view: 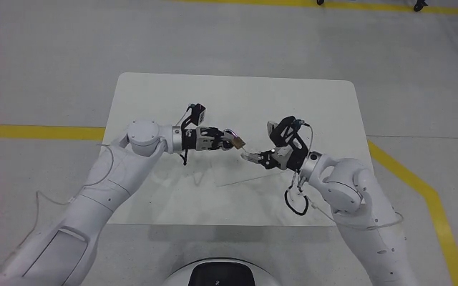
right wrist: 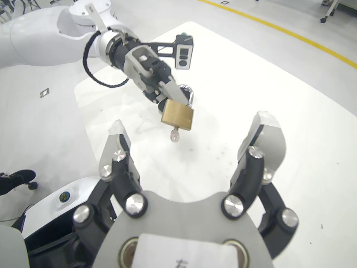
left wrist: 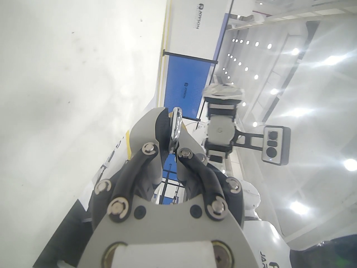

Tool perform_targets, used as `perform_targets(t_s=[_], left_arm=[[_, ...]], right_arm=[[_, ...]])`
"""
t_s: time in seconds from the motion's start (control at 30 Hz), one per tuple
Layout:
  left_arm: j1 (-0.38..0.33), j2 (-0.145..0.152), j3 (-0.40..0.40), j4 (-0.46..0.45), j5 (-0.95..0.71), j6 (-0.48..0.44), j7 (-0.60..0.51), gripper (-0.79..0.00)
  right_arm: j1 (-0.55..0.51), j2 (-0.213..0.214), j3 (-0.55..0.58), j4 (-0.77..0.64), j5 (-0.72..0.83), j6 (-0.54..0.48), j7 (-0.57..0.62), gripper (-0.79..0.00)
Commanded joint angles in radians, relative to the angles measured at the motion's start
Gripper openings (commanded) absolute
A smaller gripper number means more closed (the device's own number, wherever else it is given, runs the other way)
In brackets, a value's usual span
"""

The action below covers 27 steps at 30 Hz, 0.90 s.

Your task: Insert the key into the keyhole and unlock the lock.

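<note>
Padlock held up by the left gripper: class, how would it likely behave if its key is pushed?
The padlock is gripped at its shiny shackle, so it may pivot or slip in the left gripper. Its brass body looks solid: rigid, probably heavy for its size. The key looks seated.

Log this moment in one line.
left gripper: shut on padlock | key: inserted in padlock | right gripper: open, clear of key

1. Top camera: above both arms, looking straight down on the worktop [view: 286, 100].
2. Left wrist camera: close behind the left tool [left wrist: 173, 129], facing the other arm [left wrist: 220, 132].
3. Right wrist camera: close behind the right tool [right wrist: 191, 124], facing the padlock [right wrist: 177, 118], shared with the top view.
</note>
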State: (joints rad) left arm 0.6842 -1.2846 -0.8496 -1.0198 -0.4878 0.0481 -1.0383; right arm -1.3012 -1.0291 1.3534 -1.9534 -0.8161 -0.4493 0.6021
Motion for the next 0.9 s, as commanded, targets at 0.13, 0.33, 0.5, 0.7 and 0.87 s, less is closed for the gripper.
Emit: perform_targets(t_s=[0.13, 0.33, 0.5, 0.7, 0.87], left_arm=[[-0.044, -0.028, 0.103, 0.022, 0.114, 0.199, 0.046, -0.785], [-0.075, -0.065, 0.189, 0.051, 0.186, 0.314, 0.113, -0.57], [-0.109, -0.087, 0.217, 0.097, 0.201, 0.316, 0.096, 0.0], [-0.13, -0.092, 0.194, 0.125, 0.179, 0.29, 0.067, 0.0], [-0.13, -0.072, 0.129, 0.092, 0.161, 0.236, 0.04, 0.0]], right_arm=[[-0.089, 0.012, 0.161, -0.02, 0.072, -0.034, -0.125, 0.0], [-0.089, 0.012, 0.161, -0.02, 0.072, -0.034, -0.125, 0.0], [-0.089, 0.012, 0.161, -0.02, 0.072, -0.034, -0.125, 0.0], [-0.089, 0.012, 0.161, -0.02, 0.072, -0.034, -0.125, 0.0], [-0.089, 0.012, 0.161, -0.02, 0.072, -0.034, -0.125, 0.0]])
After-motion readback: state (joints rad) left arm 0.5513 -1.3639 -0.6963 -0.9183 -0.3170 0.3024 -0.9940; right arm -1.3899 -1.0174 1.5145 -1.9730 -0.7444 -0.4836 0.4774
